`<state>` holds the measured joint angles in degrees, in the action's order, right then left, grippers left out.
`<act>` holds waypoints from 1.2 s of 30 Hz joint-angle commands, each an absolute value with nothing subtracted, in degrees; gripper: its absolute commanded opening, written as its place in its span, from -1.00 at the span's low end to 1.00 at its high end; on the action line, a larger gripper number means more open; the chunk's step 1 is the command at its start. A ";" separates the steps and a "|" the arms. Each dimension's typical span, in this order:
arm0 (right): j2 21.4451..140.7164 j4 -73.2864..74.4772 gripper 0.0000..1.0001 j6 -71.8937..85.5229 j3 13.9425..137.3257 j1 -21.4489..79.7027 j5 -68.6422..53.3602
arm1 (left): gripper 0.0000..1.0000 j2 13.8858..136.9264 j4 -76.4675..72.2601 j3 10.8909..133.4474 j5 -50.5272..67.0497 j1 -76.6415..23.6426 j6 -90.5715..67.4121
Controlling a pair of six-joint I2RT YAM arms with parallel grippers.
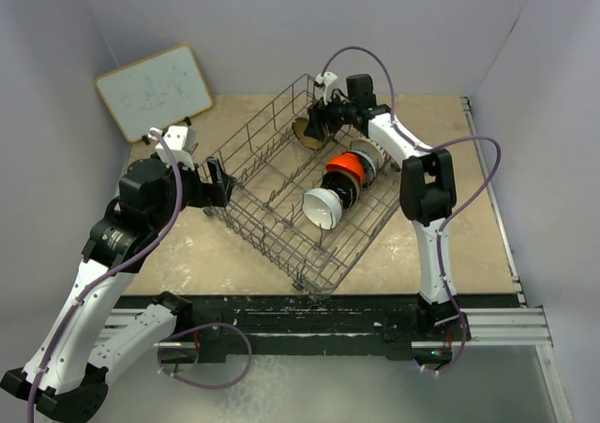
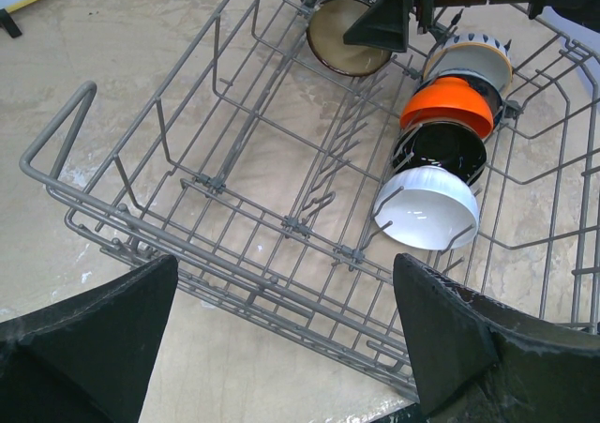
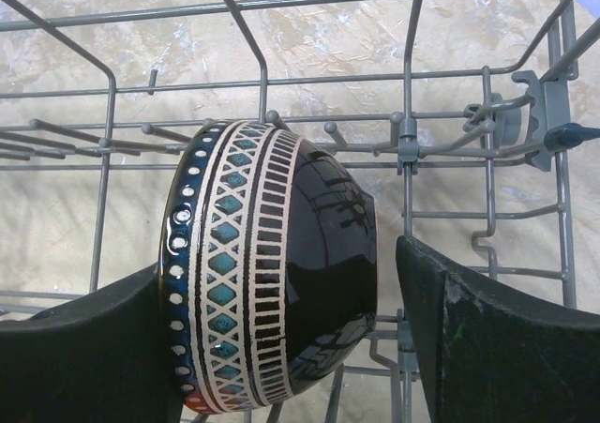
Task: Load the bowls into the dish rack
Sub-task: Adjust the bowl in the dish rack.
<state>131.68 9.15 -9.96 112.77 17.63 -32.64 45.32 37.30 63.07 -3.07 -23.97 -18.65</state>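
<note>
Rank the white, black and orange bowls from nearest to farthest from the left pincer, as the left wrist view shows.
1. White bowl, front of the row.
2. Black bowl, directly behind it.
3. Orange bowl, farthest back.

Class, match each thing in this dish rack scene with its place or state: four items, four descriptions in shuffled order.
1 white bowl
2 orange bowl
3 brown bowl
4 left gripper

A between the right gripper's fingers
B open, at the dish rack's edge
C row end nearest the left gripper
D directly behind the black bowl

Pairs: 1-C, 2-D, 3-A, 4-B
</note>
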 commanded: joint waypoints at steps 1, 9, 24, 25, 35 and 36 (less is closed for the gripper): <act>131.97 8.92 0.51 -9.03 115.31 17.31 -31.77 | 0.98 44.70 34.48 63.20 -3.35 -23.83 -18.28; 130.59 10.84 -0.34 -10.06 114.96 17.39 -28.71 | 0.98 43.84 34.46 62.76 -3.44 -23.82 -18.30; 123.78 11.63 -1.00 -13.77 117.16 20.28 -5.51 | 0.98 42.13 33.68 62.29 -3.60 -23.83 -17.41; 123.15 11.39 -1.00 -14.28 117.16 20.64 -3.50 | 0.98 41.92 33.62 62.21 -3.68 -23.80 -17.33; 119.93 8.54 -1.00 -17.07 115.91 23.95 7.78 | 0.98 38.91 34.02 61.38 -4.06 -23.86 -17.12; 119.44 6.86 -1.00 -17.61 114.88 24.74 10.71 | 0.98 38.75 34.11 61.48 -4.13 -23.82 -17.11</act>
<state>124.95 14.13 -15.66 114.24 22.94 1.52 40.10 36.49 61.52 -3.38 -23.97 -18.26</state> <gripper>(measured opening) 0.173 0.991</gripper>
